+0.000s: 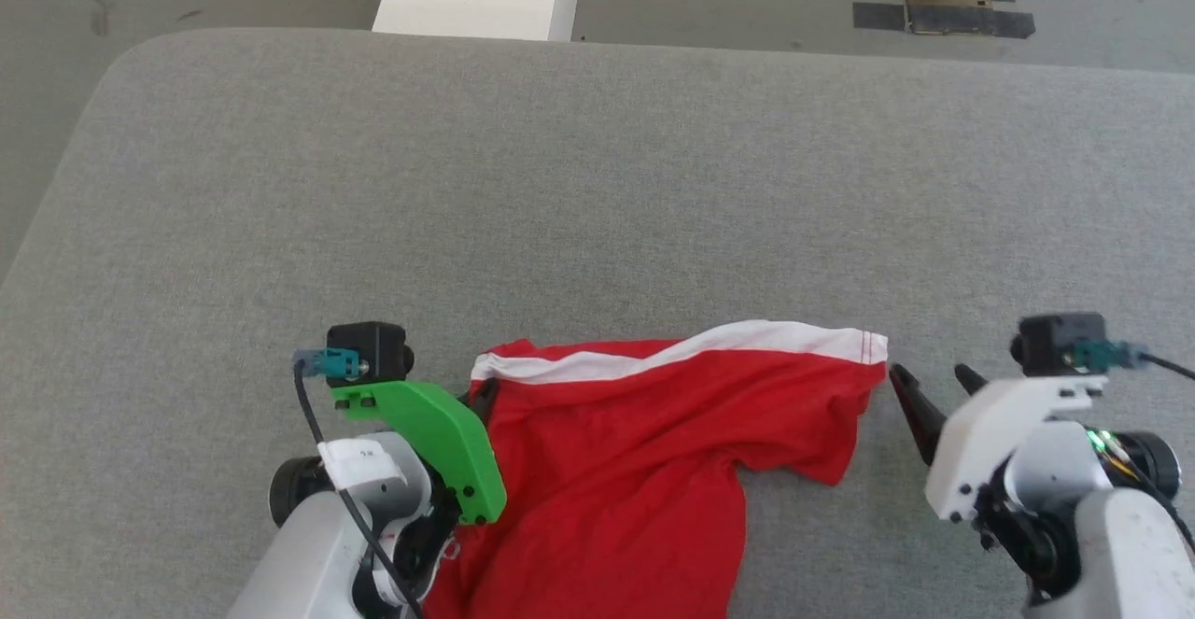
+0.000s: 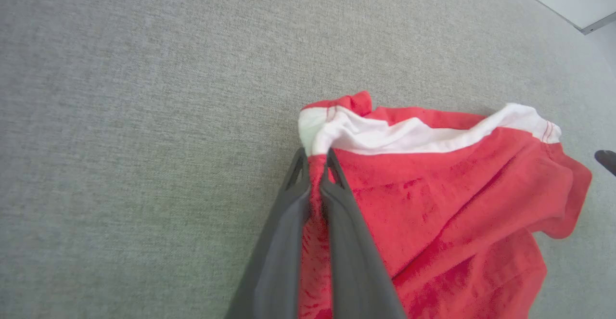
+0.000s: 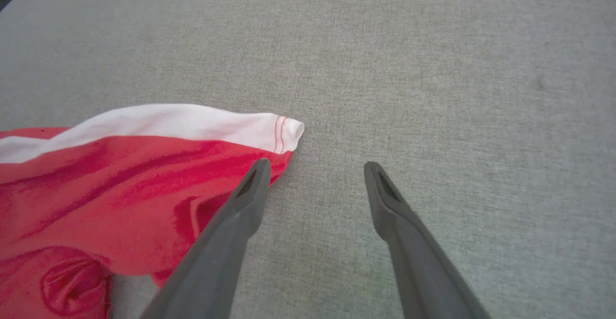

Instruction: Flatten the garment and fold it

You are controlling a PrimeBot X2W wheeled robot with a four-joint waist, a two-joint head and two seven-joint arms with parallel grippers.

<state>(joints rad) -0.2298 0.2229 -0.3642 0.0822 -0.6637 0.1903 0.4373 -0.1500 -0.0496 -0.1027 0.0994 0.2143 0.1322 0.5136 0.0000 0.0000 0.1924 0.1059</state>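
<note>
One corner held: your left gripper (image 2: 315, 158) is clenched on the garment (image 1: 644, 432) under the white band's (image 1: 672, 353) left end.
Right gripper (image 3: 316, 165): released beside the band's right end, likely to pull it flat.
Garment: rumpled on the counter (image 1: 560, 180).

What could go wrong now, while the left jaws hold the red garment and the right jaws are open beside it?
1. The left jaws are shut on the red garment just below its white band; pulling from this side alone may drag the cloth over the grey surface, not flatten it.
2. The right jaws stand open beside the band's corner, over bare surface; closing there may miss the cloth.
</note>
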